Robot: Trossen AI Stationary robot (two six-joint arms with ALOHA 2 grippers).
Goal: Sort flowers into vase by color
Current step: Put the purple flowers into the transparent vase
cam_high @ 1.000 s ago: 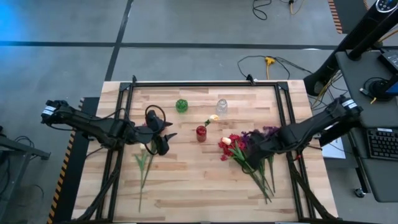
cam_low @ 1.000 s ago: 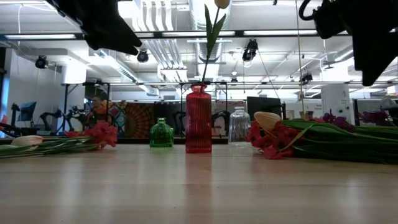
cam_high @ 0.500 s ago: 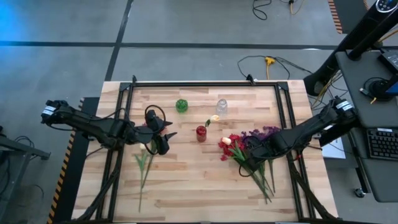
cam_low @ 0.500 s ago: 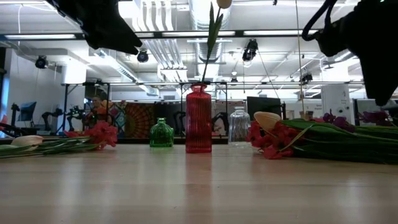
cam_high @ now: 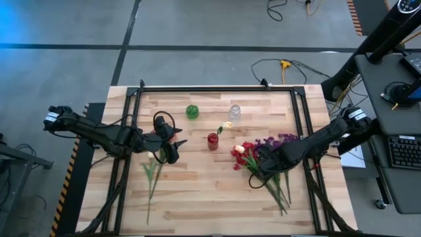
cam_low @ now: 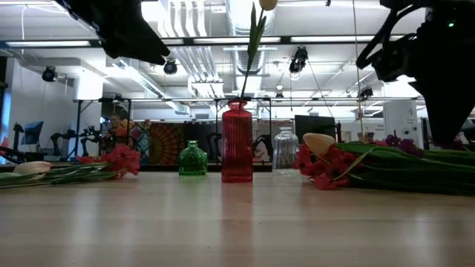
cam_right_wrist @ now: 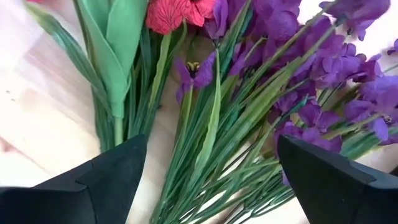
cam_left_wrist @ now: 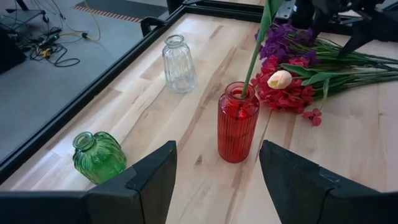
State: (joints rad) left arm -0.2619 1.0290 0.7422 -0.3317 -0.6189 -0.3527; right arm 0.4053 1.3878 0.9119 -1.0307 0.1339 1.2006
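Two dark arms reach in over the wooden counter (cam_high: pixel 197 191) from opposite sides. The right arm stretches from about three o'clock toward the middle, bent low, its right claw (cam_high: pixel 262 163) directly over the heap of flowers (cam_high: pixel 263 158) lying right of centre. The right wrist view shows its fingers (cam_right_wrist: pixel 106 174) spread wide, straddling green stems and purple blossoms (cam_right_wrist: pixel 298 37) just beyond them, pinching nothing.

The left arm comes in from nine o'clock, its left claw (cam_high: pixel 172 146) raised above the counter, just left of the red vase (cam_high: pixel 212 141). Its fingers (cam_left_wrist: pixel 149 183) stand apart with nothing between them.

The red vase stands upright near the centre, holding one cream-yellow flower (cam_high: pixel 226 124). At roughly eleven o'clock from it sits the green vase (cam_high: pixel 191 111); at one o'clock, the clear vase (cam_high: pixel 234 112). A smaller bunch (cam_high: pixel 152 172) lies at seven o'clock, below the left claw.
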